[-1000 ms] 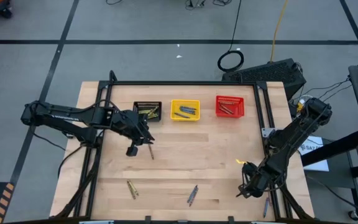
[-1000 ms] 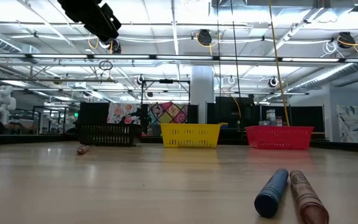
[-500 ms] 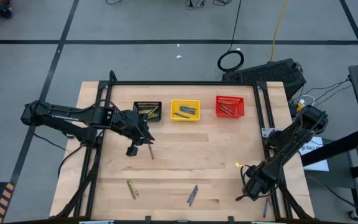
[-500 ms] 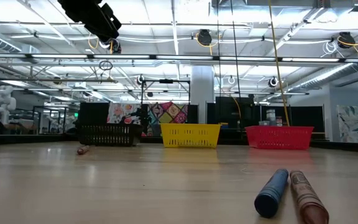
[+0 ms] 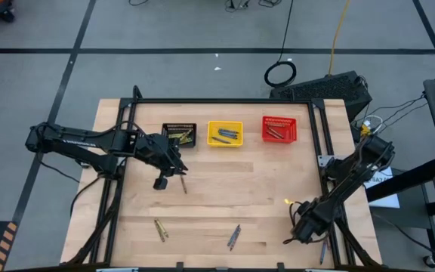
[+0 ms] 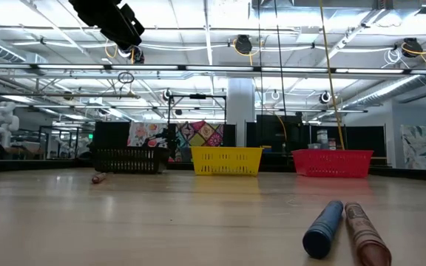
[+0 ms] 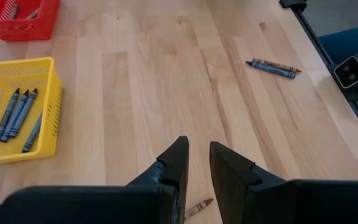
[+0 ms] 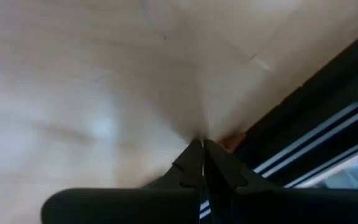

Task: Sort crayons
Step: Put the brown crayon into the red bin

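Note:
Loose crayons lie flat on the wooden table [image 5: 225, 189]: a brownish-red one [image 5: 184, 183], an olive-yellow one [image 5: 159, 230], and a blue and a brownish-red one side by side [image 5: 234, 236]. My left gripper [image 7: 198, 152] hangs open above the first brownish-red crayon [image 7: 199, 207], with nothing between its fingers. My right gripper [image 8: 202, 143] is shut and points steeply down at the table's near right corner [image 5: 288, 240]. A small orange-brown thing [image 8: 232, 143] shows beside its fingertips. My right gripper's shut fingertips [image 8: 194, 152] come slanting down from above, right at the wood beside the black rail [image 8: 303, 118]. Whether they touch the wood or the orange-brown thing beside them, I cannot tell.
Along the far edge stand a black basket [image 5: 178, 136] with olive-yellow crayons, a yellow basket [image 5: 225, 134] with blue ones and a red basket [image 5: 279, 129] with brownish-red ones. A black frame [image 5: 319, 136] rims the table. A blue crayon [image 5: 322, 251] lies by the right rail.
My right arm has sunk toward the table at the near right corner and tipped its gripper more steeply down.

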{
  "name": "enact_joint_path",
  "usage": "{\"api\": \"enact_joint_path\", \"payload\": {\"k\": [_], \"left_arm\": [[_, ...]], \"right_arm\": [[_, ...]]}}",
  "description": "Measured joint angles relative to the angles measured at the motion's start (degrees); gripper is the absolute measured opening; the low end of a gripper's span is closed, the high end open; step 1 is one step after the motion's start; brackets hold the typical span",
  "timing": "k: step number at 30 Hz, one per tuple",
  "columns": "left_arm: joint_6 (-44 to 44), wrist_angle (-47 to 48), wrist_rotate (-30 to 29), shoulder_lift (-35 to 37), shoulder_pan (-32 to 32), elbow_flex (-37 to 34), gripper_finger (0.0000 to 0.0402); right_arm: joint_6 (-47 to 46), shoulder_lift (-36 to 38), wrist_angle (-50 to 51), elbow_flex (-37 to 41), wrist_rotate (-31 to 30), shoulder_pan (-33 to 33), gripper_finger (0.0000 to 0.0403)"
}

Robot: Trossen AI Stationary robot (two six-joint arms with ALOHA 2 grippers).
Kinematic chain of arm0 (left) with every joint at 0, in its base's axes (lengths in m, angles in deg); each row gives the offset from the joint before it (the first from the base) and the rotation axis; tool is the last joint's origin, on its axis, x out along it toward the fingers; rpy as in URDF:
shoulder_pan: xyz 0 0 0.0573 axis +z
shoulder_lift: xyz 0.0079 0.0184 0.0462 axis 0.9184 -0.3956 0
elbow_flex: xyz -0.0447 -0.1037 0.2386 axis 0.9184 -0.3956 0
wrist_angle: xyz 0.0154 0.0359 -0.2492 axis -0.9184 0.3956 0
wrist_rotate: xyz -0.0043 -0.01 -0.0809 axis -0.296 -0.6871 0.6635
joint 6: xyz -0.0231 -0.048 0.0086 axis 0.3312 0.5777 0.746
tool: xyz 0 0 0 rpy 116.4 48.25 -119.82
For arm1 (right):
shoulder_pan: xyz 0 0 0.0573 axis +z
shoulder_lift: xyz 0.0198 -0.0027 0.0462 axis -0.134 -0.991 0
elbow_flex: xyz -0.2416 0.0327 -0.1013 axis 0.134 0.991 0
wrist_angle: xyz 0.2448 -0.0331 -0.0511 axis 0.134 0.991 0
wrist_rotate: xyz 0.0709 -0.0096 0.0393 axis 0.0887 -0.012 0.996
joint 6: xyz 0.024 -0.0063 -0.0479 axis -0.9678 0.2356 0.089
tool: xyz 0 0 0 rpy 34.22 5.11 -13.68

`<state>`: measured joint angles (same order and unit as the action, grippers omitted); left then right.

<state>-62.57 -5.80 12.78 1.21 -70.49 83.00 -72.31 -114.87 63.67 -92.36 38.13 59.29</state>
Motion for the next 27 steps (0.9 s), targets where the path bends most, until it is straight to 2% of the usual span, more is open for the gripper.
{"api": "enact_joint_path", "payload": {"k": [6, 20, 27], "left_arm": [[0.0, 0.02, -0.02, 0.0, 0.0, 0.0, 0.0068], [0.0, 0.0, -0.14, -0.02, 0.0, 0.0, 0.0068], [0.0, 0.0, -0.44, -0.02, 0.0, 0.0, 0.0068]], "right_arm": [[1.35, -2.25, 0.01, -0.02, 4.97, -0.11, 0.0], [-2.13, -0.08, -0.51, -0.02, 7.12, -0.21, 0.0], [-6.37, -0.08, -5.68, -0.02, 8.06, 0.1, 0.0]]}}
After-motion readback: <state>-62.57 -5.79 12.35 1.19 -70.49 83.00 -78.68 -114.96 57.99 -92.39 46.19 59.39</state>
